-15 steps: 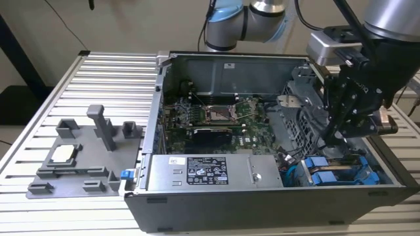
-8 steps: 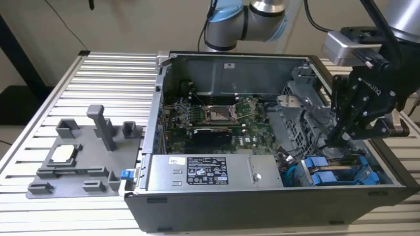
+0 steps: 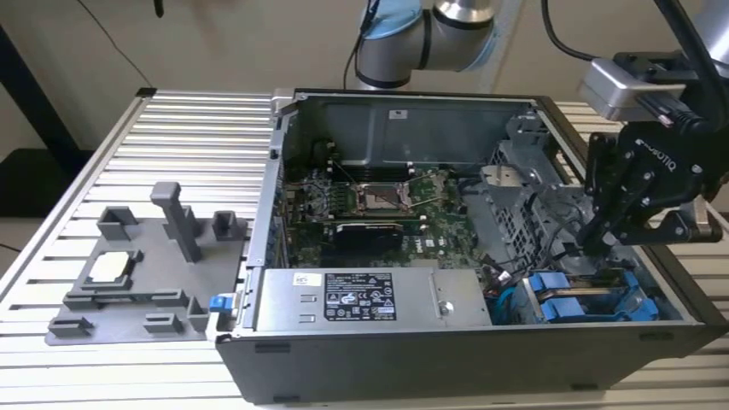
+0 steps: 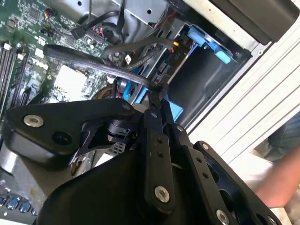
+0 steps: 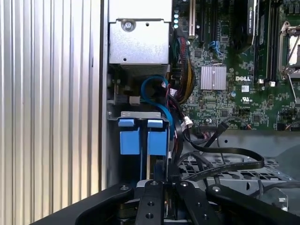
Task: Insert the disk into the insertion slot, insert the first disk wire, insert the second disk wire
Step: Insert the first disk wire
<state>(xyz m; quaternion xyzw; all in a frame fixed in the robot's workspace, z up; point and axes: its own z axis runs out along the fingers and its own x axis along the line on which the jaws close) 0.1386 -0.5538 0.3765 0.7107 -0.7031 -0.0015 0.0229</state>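
Grip: tool (image 4: pixel 158 95) narrow, pinching black disk wire (image 4: pixel 93 63); disk in bright blue plastic carrier (image 5: pixel 158 140) sits in grey sheet-metal insertion slot (image 5: pixel 140 114), 4 o'clock corner of dark computer case (image 3: pixel 456 363), exterior view. Risk: connector skews, misses socket; loose cables (image 5: pixel 225 161) snag.

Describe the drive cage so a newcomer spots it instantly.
Find the open computer case. At its near corner on the exterior view's right, past the white-labelled power supply, sits the drive cage below the pincer. Only it holds two bright blue carriers side by side.
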